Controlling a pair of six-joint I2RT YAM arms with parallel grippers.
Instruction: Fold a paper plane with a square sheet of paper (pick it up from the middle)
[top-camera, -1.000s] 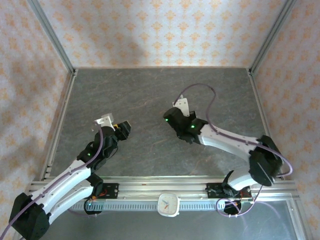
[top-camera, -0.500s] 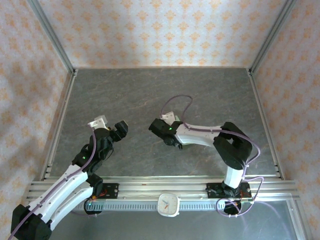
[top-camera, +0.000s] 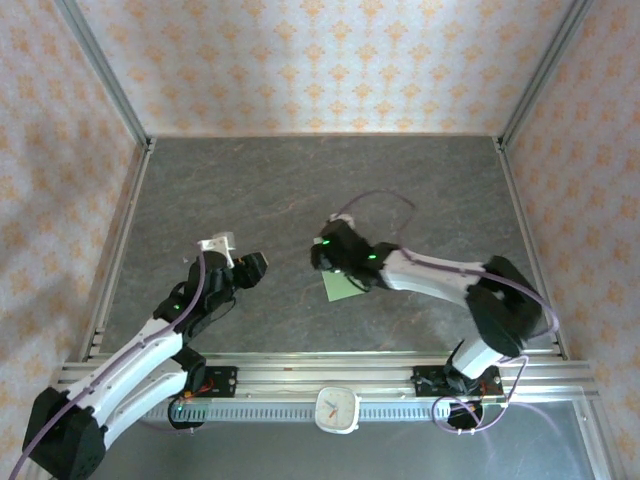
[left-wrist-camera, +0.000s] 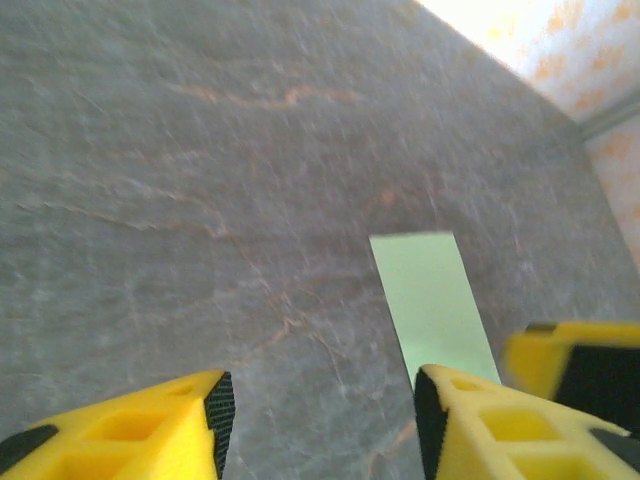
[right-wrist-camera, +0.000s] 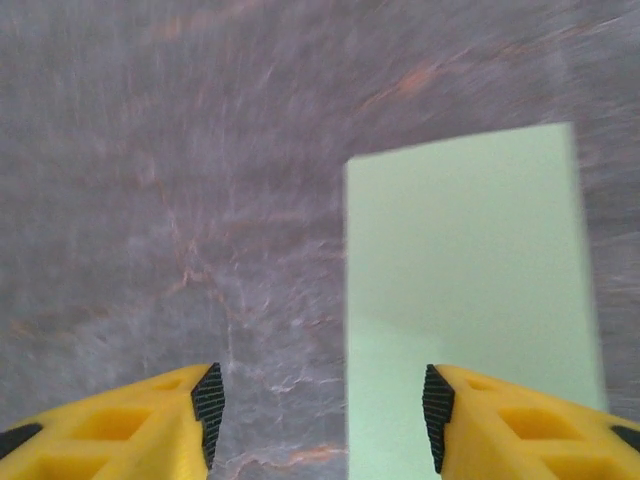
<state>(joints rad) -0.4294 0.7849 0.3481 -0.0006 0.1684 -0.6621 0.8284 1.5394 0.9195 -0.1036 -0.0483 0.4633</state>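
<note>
on grey table (top-camera: 300, 180), green paper (top-camera: 341, 287), walls (top-camera: 320, 60) (orange-patterned)

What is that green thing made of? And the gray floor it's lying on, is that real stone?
The green sheet looks like thin paper with a matte finish: it lies flat, has crisp straight edges and shows no shine. The table looks like gray stone with thin orange veins, but it may be only a printed stone pattern on a smooth, dull top. The pictures can't settle which.
</note>
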